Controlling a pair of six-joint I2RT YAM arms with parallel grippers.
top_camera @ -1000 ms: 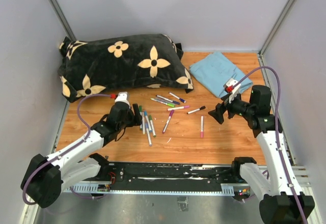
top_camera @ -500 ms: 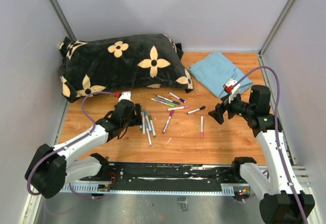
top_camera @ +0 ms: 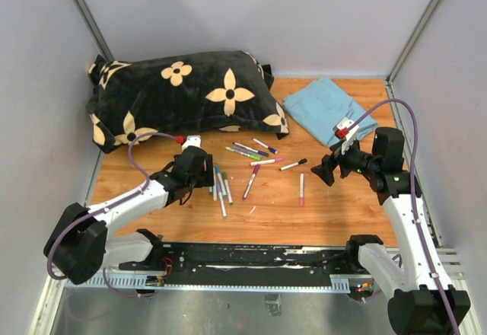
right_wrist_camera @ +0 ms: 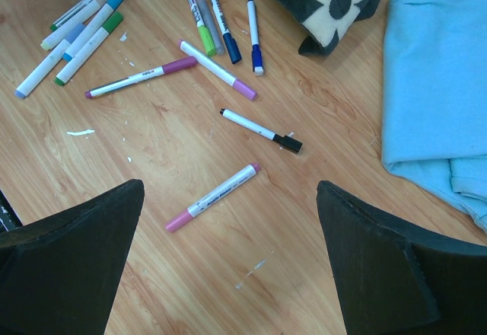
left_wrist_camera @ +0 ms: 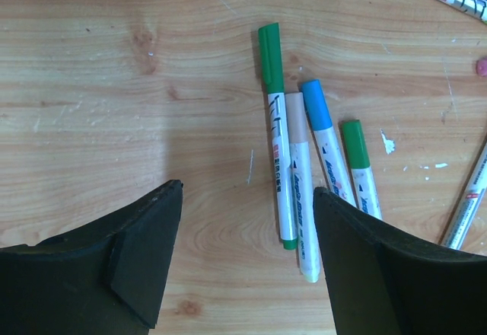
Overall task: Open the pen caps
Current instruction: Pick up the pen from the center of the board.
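Jaws released on left gripper (left_wrist_camera: 249,190) and right gripper (right_wrist_camera: 230,186), nothing held. Pen caps (left_wrist_camera: 268,46) judged light, rigid, slick; pinch at cap end.

Left arm (top_camera: 125,207), right arm (top_camera: 407,224): white links, black joints, purple cables (top_camera: 396,101). Left gripper (left_wrist_camera: 247,189) black, wedge fingers.

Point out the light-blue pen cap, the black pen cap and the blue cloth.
light-blue pen cap (left_wrist_camera: 316,104): left wrist view, cap's middle.
black pen cap (right_wrist_camera: 290,144): right wrist view, cap's middle.
blue cloth (right_wrist_camera: 437,76): right wrist view, flat top.
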